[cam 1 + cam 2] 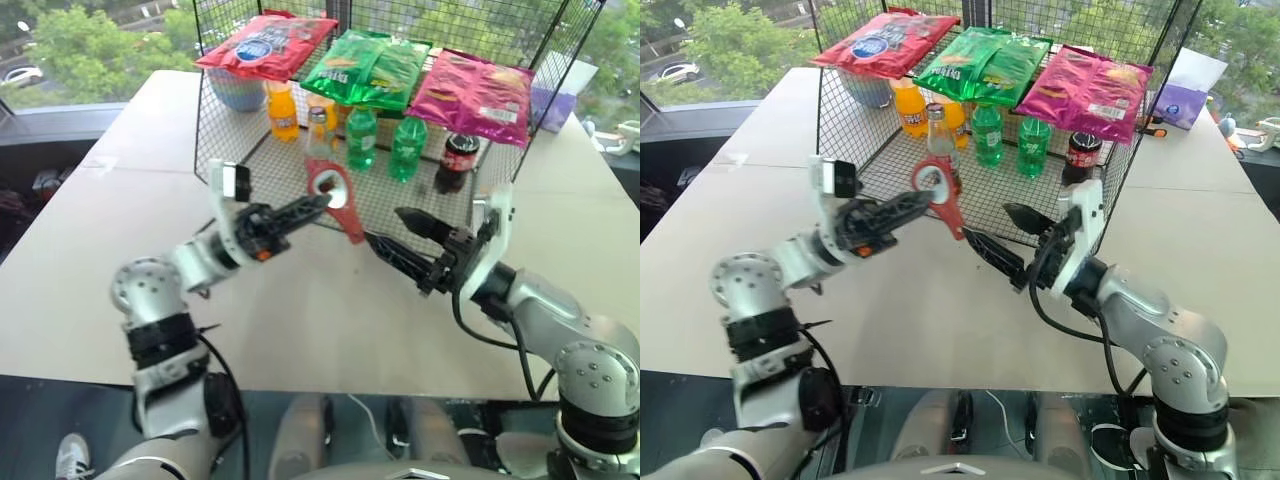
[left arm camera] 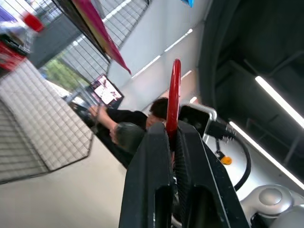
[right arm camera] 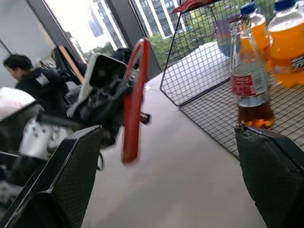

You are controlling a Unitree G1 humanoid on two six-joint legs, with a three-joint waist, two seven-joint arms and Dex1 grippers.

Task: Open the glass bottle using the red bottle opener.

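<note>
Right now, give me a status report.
Left gripper shut on red bottle opener, held up. Right gripper open, empty. Glass bottle capped, upright in wire rack. Nothing between.

The table (image 1: pixel 300 320) and wire rack (image 1: pixel 250 150) were viewed downward from the head; wrist views were taken close along each gripper's fingers.

Red bottle opener (image 1: pixel 336 200), pinkish-red-labelled glass bottle (image 3: pixel 248 80), amber liquid.
</note>
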